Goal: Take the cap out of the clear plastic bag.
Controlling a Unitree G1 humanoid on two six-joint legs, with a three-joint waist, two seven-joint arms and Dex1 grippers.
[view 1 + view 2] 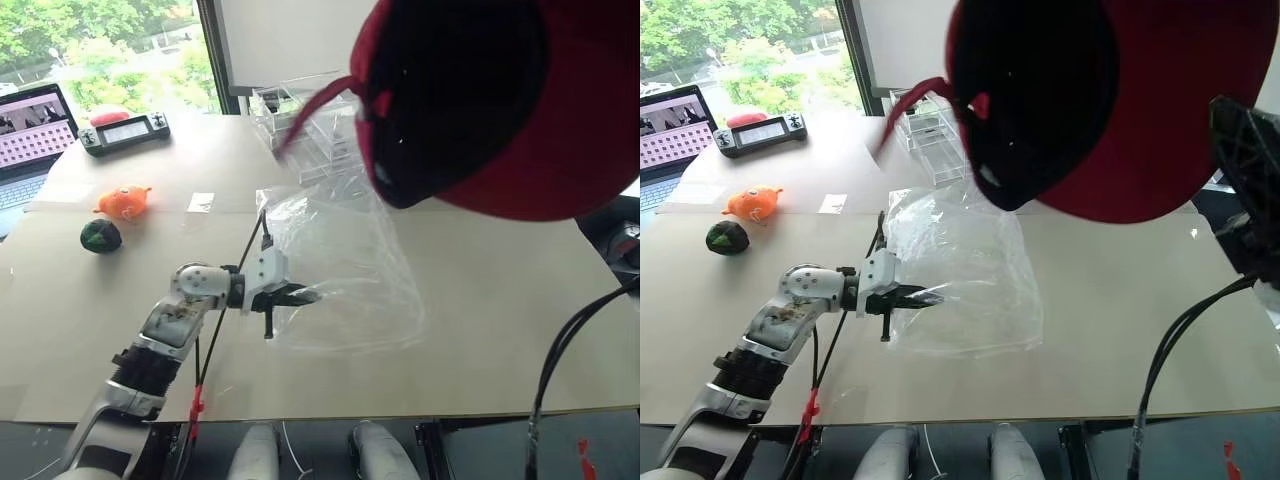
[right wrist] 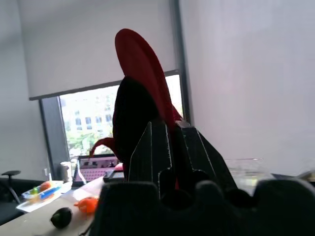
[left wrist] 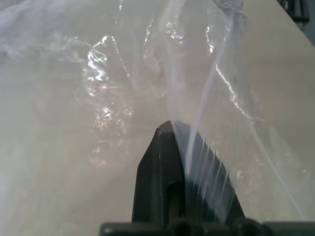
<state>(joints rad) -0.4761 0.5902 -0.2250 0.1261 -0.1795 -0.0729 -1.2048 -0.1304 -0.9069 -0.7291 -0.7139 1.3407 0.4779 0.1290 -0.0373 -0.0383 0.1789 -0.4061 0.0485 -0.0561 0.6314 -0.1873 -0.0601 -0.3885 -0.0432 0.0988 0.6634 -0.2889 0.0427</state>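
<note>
The red cap (image 1: 500,120) hangs high above the table, close to my head, out of the bag, its dark inside facing me and a strap dangling. My right gripper (image 2: 172,130) is shut on the cap's fabric (image 2: 140,73). The clear plastic bag (image 1: 340,270) lies crinkled and empty on the beige table (image 1: 480,340). My left gripper (image 1: 300,297) is shut on the bag's near left edge, and a fold of film (image 3: 123,73) runs between its black fingers (image 3: 162,162).
Clear acrylic boxes (image 1: 300,120) stand behind the bag. At the far left are a laptop (image 1: 30,130), a grey handheld controller (image 1: 125,130), an orange toy (image 1: 125,202), a dark green ball (image 1: 100,236) and a small white label (image 1: 201,202).
</note>
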